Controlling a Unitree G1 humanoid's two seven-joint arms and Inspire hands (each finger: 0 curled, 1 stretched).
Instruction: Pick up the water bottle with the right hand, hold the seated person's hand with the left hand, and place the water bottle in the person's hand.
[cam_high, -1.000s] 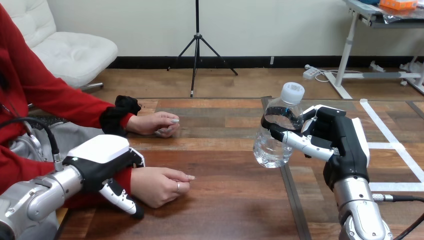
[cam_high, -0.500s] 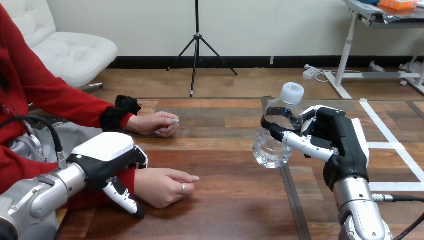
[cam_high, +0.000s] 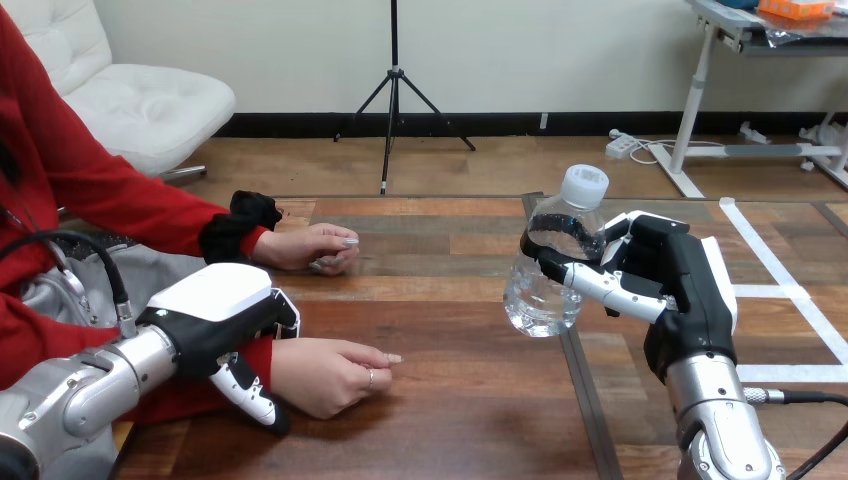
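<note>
My right hand (cam_high: 672, 282) is closed around the water bottle (cam_high: 548, 290); the fingers (cam_high: 548, 248) wrap its far side just below the shoulder and the thumb crosses its near side; the bottle is clear with a white cap (cam_high: 584, 186), and it leans with the cap tipped toward my right; it is held over the middle of the wooden table (cam_high: 450, 400), right of centre, and I cannot tell whether its base touches the wood. My left hand (cam_high: 222, 318) sits over the person's wrist (cam_high: 262, 355) at the view's left, with fingers curled down on the far side and the thumb hooked down on the near side, so the wrist is clasped between them; the person's near hand (cam_high: 332, 375) rests on the table just past my grip, loosely closed. The person's far hand (cam_high: 312, 247) lies on the table farther back; both are well apart from the bottle.
</note>
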